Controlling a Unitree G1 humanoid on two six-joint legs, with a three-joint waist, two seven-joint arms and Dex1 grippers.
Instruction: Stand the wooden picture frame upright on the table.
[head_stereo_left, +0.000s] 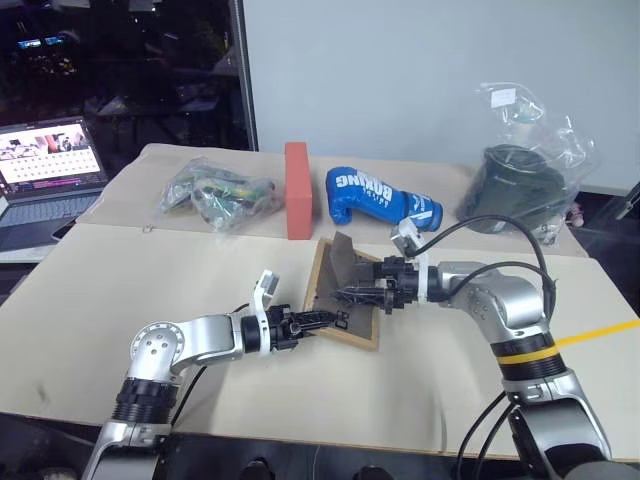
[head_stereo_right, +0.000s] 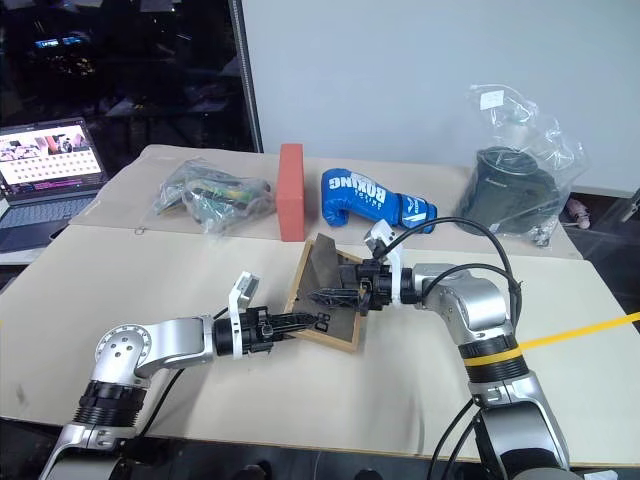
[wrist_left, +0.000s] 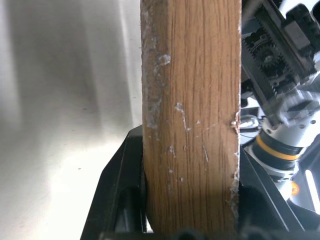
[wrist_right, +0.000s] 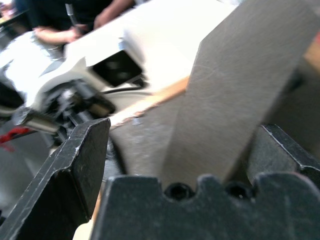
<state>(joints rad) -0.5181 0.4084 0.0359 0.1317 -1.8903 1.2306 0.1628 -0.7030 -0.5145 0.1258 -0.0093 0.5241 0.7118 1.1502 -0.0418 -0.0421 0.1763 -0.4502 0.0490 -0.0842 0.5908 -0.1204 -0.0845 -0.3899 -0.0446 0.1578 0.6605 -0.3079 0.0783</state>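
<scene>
Left pincer (head_stereo_left: 335, 320) clamps frame (head_stereo_left: 347, 292) edge, back up; right pincer (head_stereo_left: 350, 294) spread around stand (wrist_right: 235, 95). Risk: stand slips free, frame drops onto surface (head_stereo_left: 110, 290).

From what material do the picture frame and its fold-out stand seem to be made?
The wooden picture frame looks like real light wood: its edge shows grain lines, small scratches and chipped corners, with a matte finish. The fold-out stand seems to be grey-brown pressed board or card, flat, dull and without grain, but this is uncertain.
</scene>
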